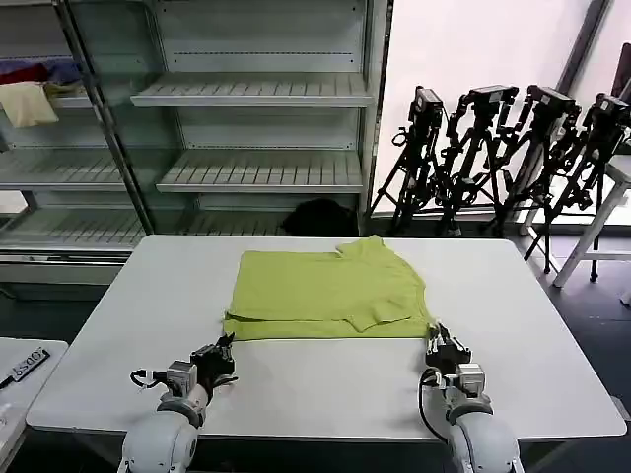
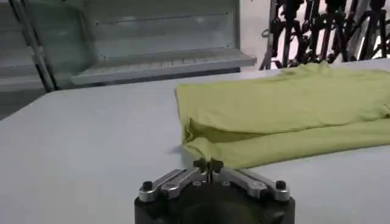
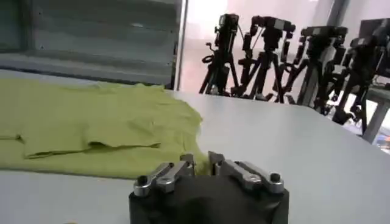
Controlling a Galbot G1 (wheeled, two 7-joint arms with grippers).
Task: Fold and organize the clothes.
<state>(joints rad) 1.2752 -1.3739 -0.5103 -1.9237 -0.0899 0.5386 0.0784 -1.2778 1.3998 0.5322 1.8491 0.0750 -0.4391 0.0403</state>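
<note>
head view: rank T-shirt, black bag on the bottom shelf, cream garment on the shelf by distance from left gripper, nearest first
From the left gripper:
1. T-shirt, on the table just ahead.
2. Black bag, on the bottom shelf beyond the table.
3. Cream garment, upper shelf, far left.

T-shirt (image 1: 325, 294): lime yellow-green, folded into a flat rectangle at mid-desk, sleeve folded over on the right
Desk (image 1: 513, 325): white
Left tool (image 1: 219, 355): low, just off the shirt's near left corner
Right tool (image 1: 441, 347): low, by the near right corner
Shelves (image 1: 258, 91): behind the desk
Tripods (image 1: 513, 148): standing at back right
</note>
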